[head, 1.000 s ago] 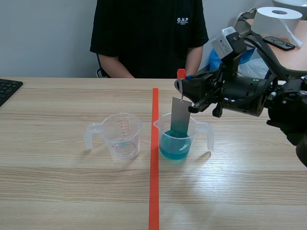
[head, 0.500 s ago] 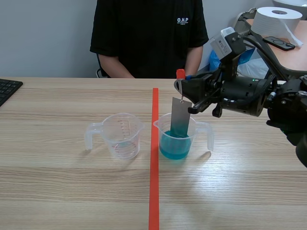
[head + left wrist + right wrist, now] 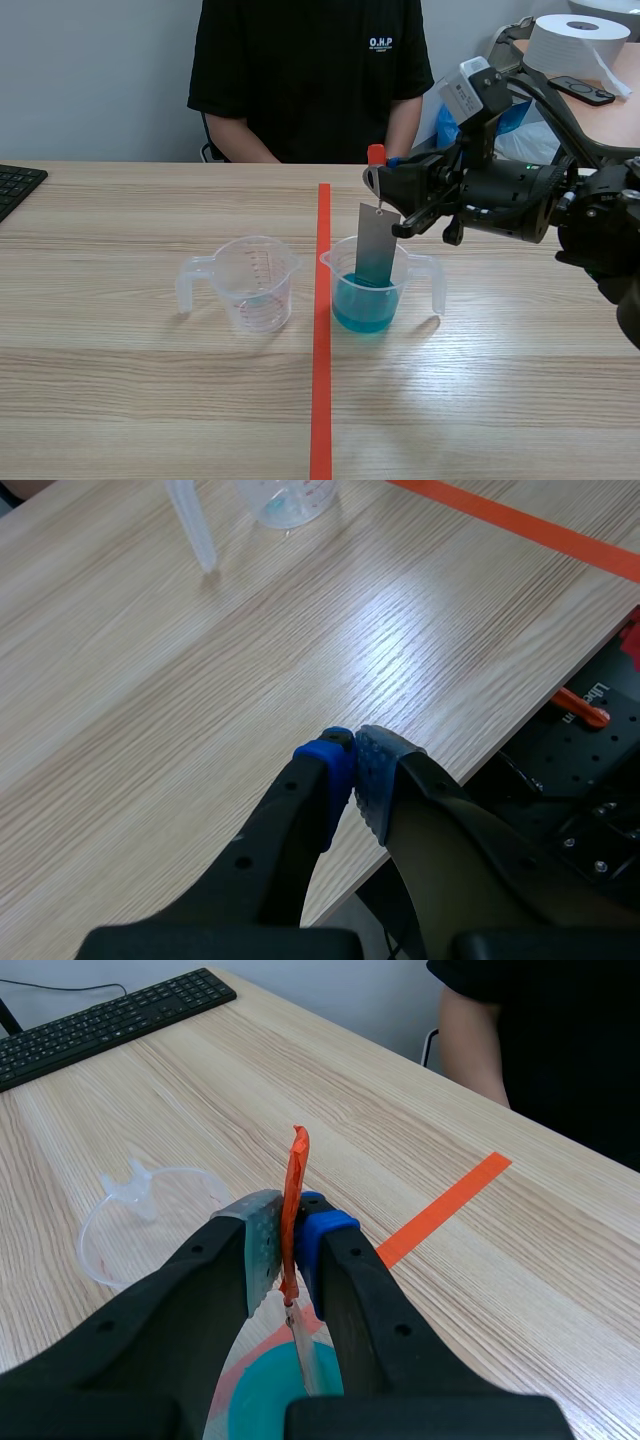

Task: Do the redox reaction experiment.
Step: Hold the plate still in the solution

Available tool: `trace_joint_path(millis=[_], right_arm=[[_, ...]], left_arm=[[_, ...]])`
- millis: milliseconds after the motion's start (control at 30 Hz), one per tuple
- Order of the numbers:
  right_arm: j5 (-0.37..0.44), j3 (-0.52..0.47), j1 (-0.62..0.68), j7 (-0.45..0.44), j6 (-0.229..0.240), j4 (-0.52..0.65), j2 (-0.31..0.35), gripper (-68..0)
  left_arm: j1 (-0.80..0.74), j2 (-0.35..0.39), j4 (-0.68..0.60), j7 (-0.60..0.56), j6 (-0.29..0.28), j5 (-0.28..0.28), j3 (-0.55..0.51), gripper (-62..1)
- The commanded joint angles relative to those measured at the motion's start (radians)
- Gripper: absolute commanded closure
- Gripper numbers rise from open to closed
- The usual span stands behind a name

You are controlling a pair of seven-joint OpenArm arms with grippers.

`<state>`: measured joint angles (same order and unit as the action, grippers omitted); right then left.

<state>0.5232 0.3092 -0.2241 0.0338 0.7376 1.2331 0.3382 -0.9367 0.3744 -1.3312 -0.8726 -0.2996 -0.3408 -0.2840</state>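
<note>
Pretty much an office room doubling as a makeshift lab. Plain wood-grain desk [image 3: 150,400] in front of a bare grey wall [image 3: 100,80], black keyboard [image 3: 18,187] off at one edge, and a person [image 3: 310,80] across it. A second desk [image 3: 610,120] behind had a big paper roll [image 3: 575,45]. The lab side was an orange tape line [image 3: 321,350], a clear measuring jug [image 3: 255,283] and a jug of blue liquid [image 3: 375,290].
</note>
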Motion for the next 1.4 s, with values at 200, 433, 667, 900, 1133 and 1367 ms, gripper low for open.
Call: trace_joint_path(millis=[200,433,667,900,1133,1367], right_arm=[[0.0,0.0,-0.028,0.001,0.008,0.009,0.002,-1.5],[0.0,0.0,-0.028,0.001,0.008,0.009,0.002,-1.5],[0.0,0.0,-0.027,0.0,0.008,0.009,0.002,-1.5],[0.004,0.0,-0.027,0.001,0.008,0.018,0.008,-1.5],[0.023,-0.002,-0.024,0.011,0.008,0.11,0.051,-1.5],[0.149,-0.003,-0.024,0.103,0.008,0.25,0.124,-1.6]], left_arm=[[-0.011,0.009,-0.013,-0.013,-0.002,0.007,-0.012,-3.9],[-0.011,0.009,-0.013,-0.014,-0.002,0.007,-0.016,-3.9],[-0.01,0.009,-0.013,-0.022,-0.002,0.007,-0.033,-3.8],[-0.01,0.008,-0.013,-0.021,-0.002,0.007,-0.036,-3.9],[-0.01,0.008,-0.013,-0.021,-0.006,0.007,-0.036,-3.9],[-0.011,0.008,-0.013,-0.021,-0.01,0.007,-0.036,-3.9]])
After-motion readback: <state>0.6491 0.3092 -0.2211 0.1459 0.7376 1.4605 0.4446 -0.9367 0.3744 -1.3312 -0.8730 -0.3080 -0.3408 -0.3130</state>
